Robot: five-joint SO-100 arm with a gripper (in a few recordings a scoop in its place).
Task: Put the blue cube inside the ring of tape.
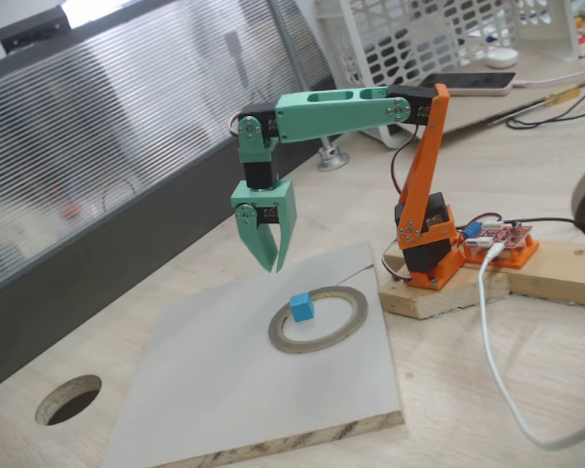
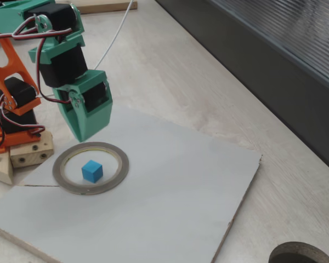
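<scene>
The blue cube rests on the white board inside the ring of tape, which lies flat around it without touching it. In both fixed views my green gripper hangs above the ring's far edge, pointing down, well clear of the cube. Its jaws meet at the tips and hold nothing.
The white board lies on a pale wooden table. A dark round hole is cut in the table beyond the board. My orange base sits on a wooden block; a white cable trails beside it.
</scene>
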